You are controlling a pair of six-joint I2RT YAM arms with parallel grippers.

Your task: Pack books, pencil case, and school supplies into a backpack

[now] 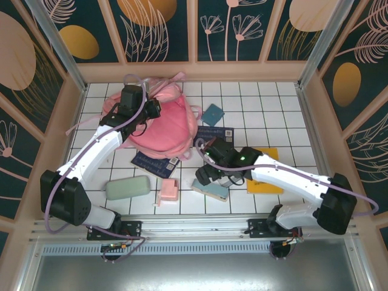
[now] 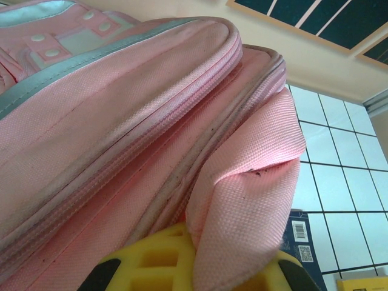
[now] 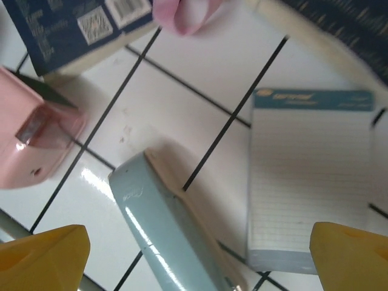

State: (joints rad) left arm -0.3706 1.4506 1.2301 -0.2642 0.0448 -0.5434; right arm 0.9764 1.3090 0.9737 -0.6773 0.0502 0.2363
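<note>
The pink backpack lies at the back left. My left gripper rests on it, shut on a fold of its pink fabric between the yellow fingers. My right gripper hovers open over the grey-blue stapler, its yellow fingertips wide apart on either side. A white lined notepad lies beside the stapler, and the pink block to its left. The sage pencil case lies front left. Navy books, a teal book and a yellow book lie around the backpack.
A pink backpack strap trails onto the tiles near the navy book. The pink block sits between the pencil case and the grey-blue stapler. Wooden walls enclose the tiled table.
</note>
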